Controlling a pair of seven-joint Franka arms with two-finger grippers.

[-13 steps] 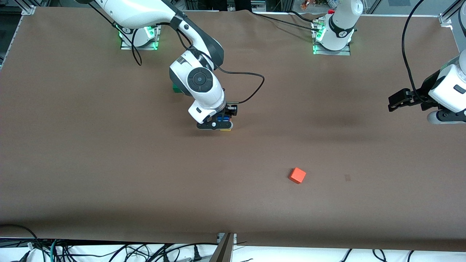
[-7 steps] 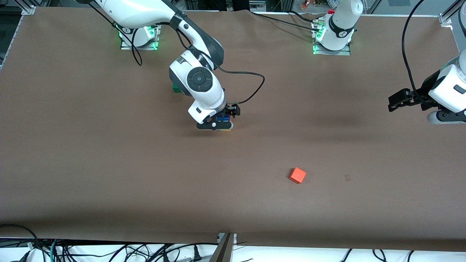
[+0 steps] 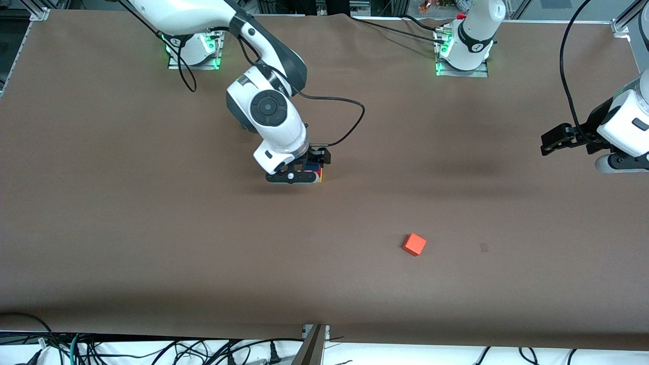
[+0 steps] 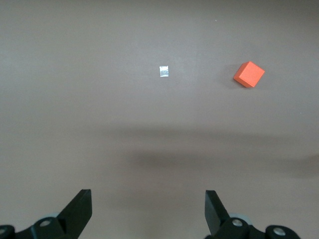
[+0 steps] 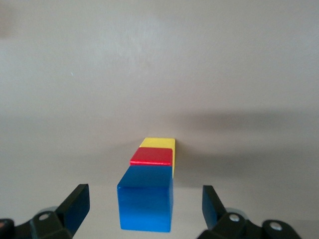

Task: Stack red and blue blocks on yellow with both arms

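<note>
The right pincer (image 3: 310, 170) hangs spread over the stack, holding nothing: blue block (image 5: 145, 204) on red block (image 5: 151, 156) on yellow block (image 5: 158, 143), mid-counter (image 3: 152, 228). An orange cube (image 3: 415, 244) lies at the stack's 4 o'clock, nearer the camera. At the left arm's end the left pincer (image 4: 148, 209) waits, spread and empty, above bare counter.

Small matte blue cube (image 5: 145, 205) sits on small matte red cube (image 5: 151, 157), which sits on small matte yellow cube (image 5: 158, 143); stack at frame centre, above middle, under the right gripper (image 3: 304, 170). Orange-red cube (image 3: 415, 244) alone, lower right of centre. Left gripper (image 3: 550, 141) at right edge.
</note>
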